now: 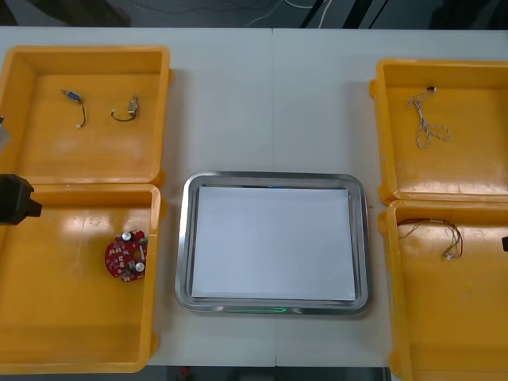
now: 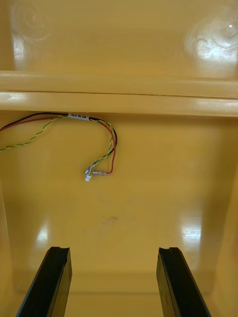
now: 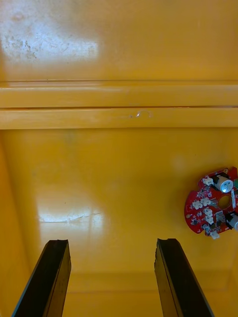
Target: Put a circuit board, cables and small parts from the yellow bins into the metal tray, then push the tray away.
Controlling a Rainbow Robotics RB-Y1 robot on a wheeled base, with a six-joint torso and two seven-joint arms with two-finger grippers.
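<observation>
Both arms are cut off at the front view's edges. The left gripper (image 3: 111, 242), fingers wide apart, hovers in a yellow plastic bin (image 1: 71, 317). The round red circuit board (image 3: 210, 202), partly cropped, lies ahead, outside one finger. The right gripper (image 2: 113, 250), equally wide, faces a red and yellow cable (image 2: 101, 148) lying ahead of its gap.

We find the metal tray (image 1: 184, 238) open from above, its white floor ringed by a low rim. Narrow strips of table (image 1: 270, 103) part it from the walls of the yellow bins (image 1: 164, 111) on both sides. Left of the tray, a circuit board (image 1: 127, 255) sits hard by the bin wall, leaving scant room on that side. Right of the tray, a red and yellow cable (image 1: 444, 234) hugs a bin's far wall.
</observation>
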